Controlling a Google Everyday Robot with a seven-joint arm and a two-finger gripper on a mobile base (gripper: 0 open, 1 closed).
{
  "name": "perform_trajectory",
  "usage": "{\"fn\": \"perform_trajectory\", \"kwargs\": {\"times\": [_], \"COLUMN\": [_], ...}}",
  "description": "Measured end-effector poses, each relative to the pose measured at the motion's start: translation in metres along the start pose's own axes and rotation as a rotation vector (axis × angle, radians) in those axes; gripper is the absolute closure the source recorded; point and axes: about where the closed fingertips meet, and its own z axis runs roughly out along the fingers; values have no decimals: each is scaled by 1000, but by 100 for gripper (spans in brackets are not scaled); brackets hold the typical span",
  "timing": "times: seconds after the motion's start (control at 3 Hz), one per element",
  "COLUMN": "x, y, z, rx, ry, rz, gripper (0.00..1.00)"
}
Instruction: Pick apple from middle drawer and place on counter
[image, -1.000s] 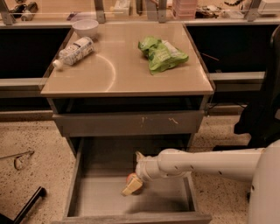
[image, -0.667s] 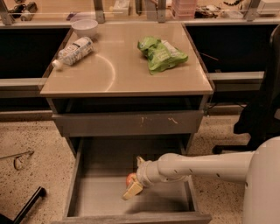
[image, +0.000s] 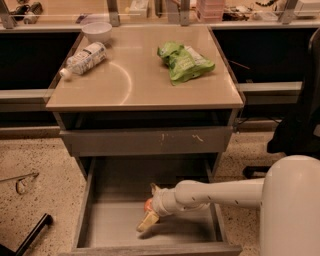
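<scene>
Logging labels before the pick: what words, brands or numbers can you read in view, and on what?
No text reads clearly.
Bottle on the counter: label print, too small to read.
Green bag on the counter: printing, unreadable.
White bowl, drawer front: no text seen.
Gripper, down in the middle drawer at the apple: no markings seen.

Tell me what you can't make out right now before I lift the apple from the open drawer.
All in the camera view:
1. Apple: only a red-orange sliver shows; the arm covers the rest with its wrist.
2. Gripper, low in the middle drawer by the apple: it is open, not gripping the apple.
3. Drawer's back: shadowed under the drawer front above.
4. Bottle on the counter: label too small to read.
</scene>
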Motion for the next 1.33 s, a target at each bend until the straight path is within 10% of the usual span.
{"fn": "perform_trajectory", "kwargs": {"times": [0.33,1.33], "x": [6,14], "y": [1,2], "z": [3,6], "rx": [-4,-25], "ry": [-7,-24], "rz": [16,52], "gripper": [0,65]}}
